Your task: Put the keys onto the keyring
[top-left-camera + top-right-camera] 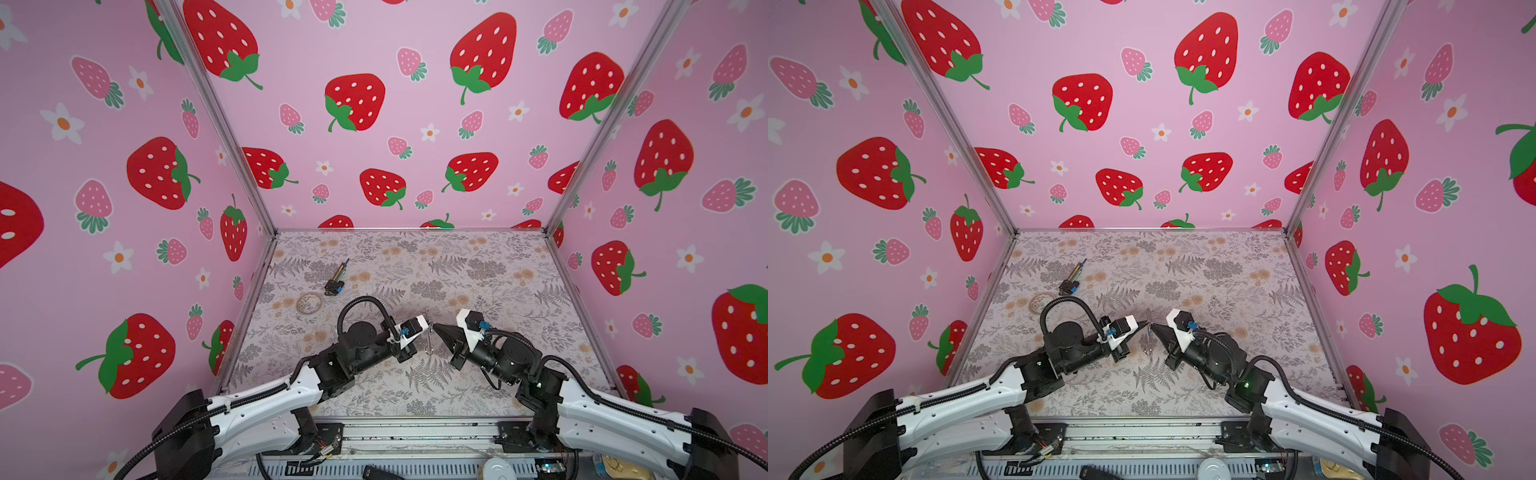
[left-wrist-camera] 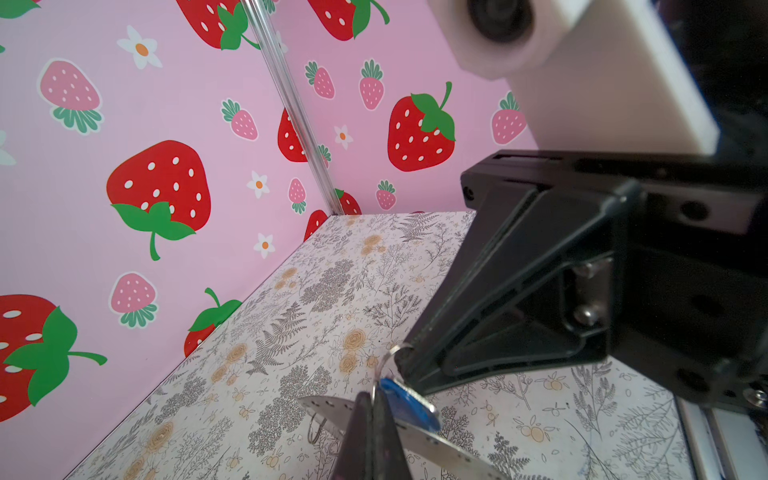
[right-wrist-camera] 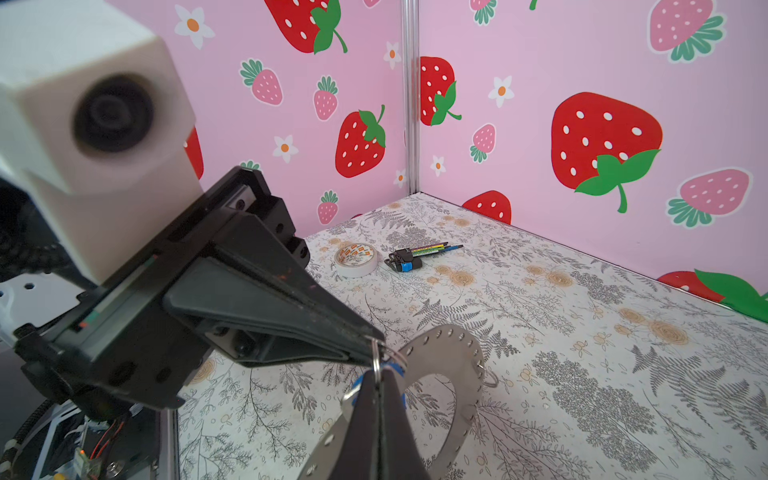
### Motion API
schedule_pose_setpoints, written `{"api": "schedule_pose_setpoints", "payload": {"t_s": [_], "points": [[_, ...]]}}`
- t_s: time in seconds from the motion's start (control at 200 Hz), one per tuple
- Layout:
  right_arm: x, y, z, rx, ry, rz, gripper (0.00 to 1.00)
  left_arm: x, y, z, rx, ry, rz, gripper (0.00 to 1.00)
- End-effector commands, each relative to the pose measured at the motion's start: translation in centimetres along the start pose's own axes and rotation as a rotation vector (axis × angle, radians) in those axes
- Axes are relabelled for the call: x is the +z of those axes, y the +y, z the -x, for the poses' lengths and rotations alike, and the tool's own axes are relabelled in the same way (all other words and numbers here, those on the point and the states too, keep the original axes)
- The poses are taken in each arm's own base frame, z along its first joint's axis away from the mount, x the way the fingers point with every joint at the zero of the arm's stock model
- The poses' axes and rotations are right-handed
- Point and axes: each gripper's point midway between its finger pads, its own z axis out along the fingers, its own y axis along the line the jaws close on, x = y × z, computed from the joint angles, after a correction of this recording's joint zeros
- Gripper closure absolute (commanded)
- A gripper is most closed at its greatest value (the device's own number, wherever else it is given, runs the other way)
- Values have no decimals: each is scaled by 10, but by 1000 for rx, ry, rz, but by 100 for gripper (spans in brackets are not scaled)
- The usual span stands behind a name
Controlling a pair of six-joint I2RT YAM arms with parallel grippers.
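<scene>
Keyring [image 3: 444, 340] seemingly pinched by closed left gripper [image 3: 372, 347]; closed right gripper [image 2: 401, 359] pinches keys [image 2: 409, 405], tip-to-tip.

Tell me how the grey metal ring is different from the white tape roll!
The keyring is thin, flat grey metal with tiny holes; the tape roll is a thicker white band. The keyring is up off the table, tilted; the tape roll lies flat on it. Both are round with an open middle.
</scene>
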Motion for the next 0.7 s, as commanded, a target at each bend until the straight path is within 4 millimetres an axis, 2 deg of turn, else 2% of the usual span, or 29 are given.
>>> {"api": "schedule_pose_setpoints", "payload": {"t_s": [0.0,0.35,0.695], "points": [[0,-2,10,20,-41,-17,100,-4,6,30,4,-94,7,100],[-11,-14,16,55,-88,-83,100,-4,1,31,12,-101,-15,100],[-11,-23,6,136,-63,-135,100,-5,-2,32,32,-111,-24,100]]}}
